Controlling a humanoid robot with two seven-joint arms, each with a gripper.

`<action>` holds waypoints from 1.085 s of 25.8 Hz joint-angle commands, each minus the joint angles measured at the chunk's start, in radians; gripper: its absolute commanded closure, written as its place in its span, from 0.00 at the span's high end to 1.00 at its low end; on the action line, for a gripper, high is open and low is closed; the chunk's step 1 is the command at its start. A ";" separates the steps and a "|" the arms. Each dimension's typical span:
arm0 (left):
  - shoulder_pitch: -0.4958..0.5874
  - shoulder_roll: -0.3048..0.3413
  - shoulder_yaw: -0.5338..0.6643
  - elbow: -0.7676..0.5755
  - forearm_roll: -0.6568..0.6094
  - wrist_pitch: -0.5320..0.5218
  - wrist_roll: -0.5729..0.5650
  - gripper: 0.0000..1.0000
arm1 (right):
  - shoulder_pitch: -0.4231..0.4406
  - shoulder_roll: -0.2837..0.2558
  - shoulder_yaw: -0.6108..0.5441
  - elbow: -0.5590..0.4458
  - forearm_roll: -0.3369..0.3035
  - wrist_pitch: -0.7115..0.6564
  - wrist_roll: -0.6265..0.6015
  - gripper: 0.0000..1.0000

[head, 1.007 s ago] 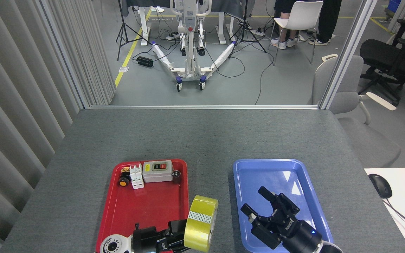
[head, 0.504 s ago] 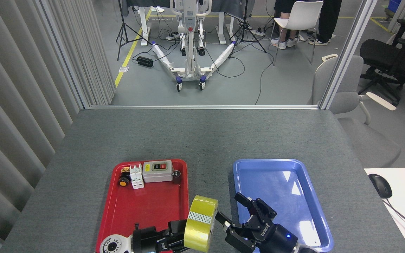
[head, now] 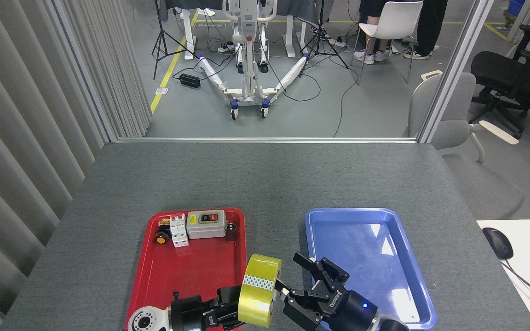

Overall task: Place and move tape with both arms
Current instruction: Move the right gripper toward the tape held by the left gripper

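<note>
Yellow tape (head: 259,290) hangs upright in the left gripper (head: 233,309), clamped by its left side over the red tray's (head: 187,271) right edge. The right gripper (head: 298,276) sits just right of the tape, jaws spread wide and holding nothing. Closing off-centre could, I judge, knock the roll askew or drop it between the trays.

your left gripper (head: 235,309) grips the tape (head: 258,290), holding the yellow roll on edge above the gap between the red tray (head: 191,271) and the blue tray (head: 384,257). your right gripper (head: 295,273) sits just beside the roll with its fingers (head: 302,259) spread apart. a switch box (head: 205,224) and small parts lie at the red tray's far end.
</note>
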State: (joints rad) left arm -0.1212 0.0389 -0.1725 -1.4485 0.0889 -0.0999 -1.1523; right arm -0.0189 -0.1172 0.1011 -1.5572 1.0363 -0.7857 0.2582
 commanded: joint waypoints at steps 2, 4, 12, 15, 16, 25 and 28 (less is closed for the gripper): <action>0.000 0.001 0.001 0.000 0.000 0.000 -0.001 0.00 | -0.038 0.002 0.042 0.034 0.001 0.000 -0.001 0.81; 0.000 0.001 0.007 0.002 0.000 0.000 -0.004 0.00 | -0.052 0.002 0.054 0.043 0.001 0.000 -0.001 0.80; 0.000 0.001 0.011 0.003 0.000 -0.001 -0.021 0.00 | -0.056 0.001 0.068 0.051 0.002 0.000 -0.001 0.71; 0.000 -0.001 0.016 0.008 0.000 -0.003 -0.037 0.00 | -0.056 0.002 0.068 0.052 0.002 0.000 -0.001 0.65; 0.000 -0.001 0.016 0.010 0.000 -0.004 -0.040 0.00 | -0.056 0.002 0.068 0.052 0.002 0.000 -0.001 0.63; -0.003 -0.004 0.019 0.023 0.000 -0.020 -0.041 0.00 | -0.052 -0.010 0.074 0.060 0.002 0.000 -0.001 0.55; -0.005 -0.002 0.024 0.027 0.000 -0.021 -0.041 0.00 | -0.049 -0.013 0.077 0.060 0.002 0.000 -0.001 0.55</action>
State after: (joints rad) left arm -0.1243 0.0364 -0.1528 -1.4258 0.0889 -0.1199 -1.1950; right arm -0.0700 -0.1272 0.1748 -1.4977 1.0385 -0.7844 0.2574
